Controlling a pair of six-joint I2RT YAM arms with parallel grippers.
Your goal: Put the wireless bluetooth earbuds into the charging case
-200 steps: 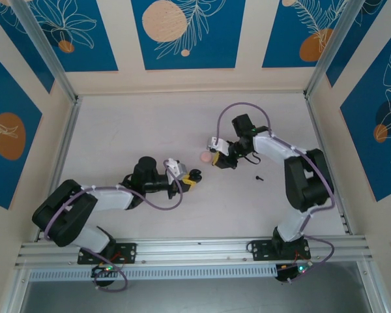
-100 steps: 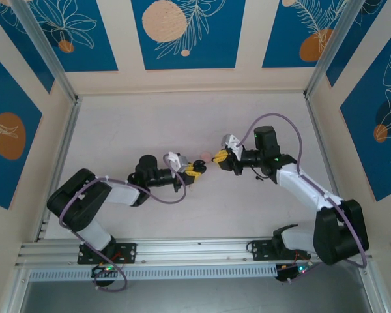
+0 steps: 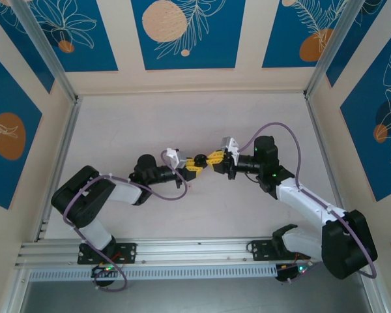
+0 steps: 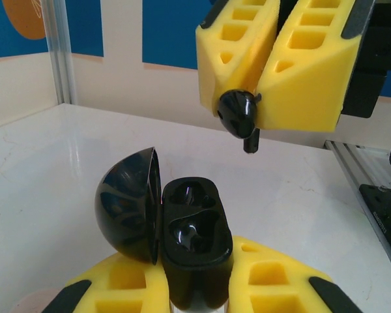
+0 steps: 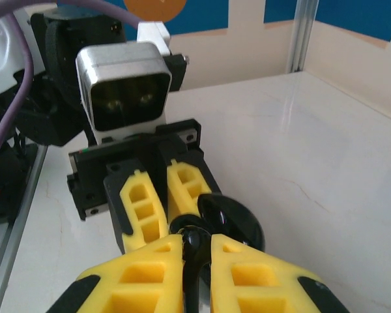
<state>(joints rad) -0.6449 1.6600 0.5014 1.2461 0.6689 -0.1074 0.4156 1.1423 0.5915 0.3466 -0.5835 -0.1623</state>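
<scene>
**Table** (image 3: 130, 124): white, glossy, faintly veined. You have bare surface from the middle out to the far edge and toward both side edges.

**Enclosure:** cream walls (image 3: 247, 39) with blue panels, orange discs and white leaf outlines. Aluminium posts (image 3: 41, 45) rise at the far corners. Side rails (image 3: 57, 163) line the left and right edges. A slotted rail (image 3: 195, 248) along the near edge carries both arm bases.

**Left gripper** (image 4: 195, 283): your left arm lies low across the near-left part of the table and reaches to the middle. The jaws are narrow, clamped on the base of the black charging case (image 4: 197, 238), which stands upright between the yellow pads (image 4: 274, 277). Its domed lid (image 4: 127, 205) is swung open to the left in the left wrist view. Two moulded wells face up.

**Right gripper** (image 4: 257, 104): your right arm comes in from the near-right corner. Its jaws face the left ones almost tip to tip over the table's middle. They are narrow, pinching a black earbud (image 4: 236, 112) at their tips, with its short stem pointing down.

**Relation:** the earbud hangs above the case, over the side away from the lid, apart from it and not seated in a well.

**Room to move:** the two sets of jaws crowd each other. The left wrist camera housing (image 5: 124, 94) sits just behind the case in the right wrist view. A purple cable (image 3: 274, 124) arches over the right wrist. Open surface lies on the far side of the jaws and toward each side rail.
</scene>
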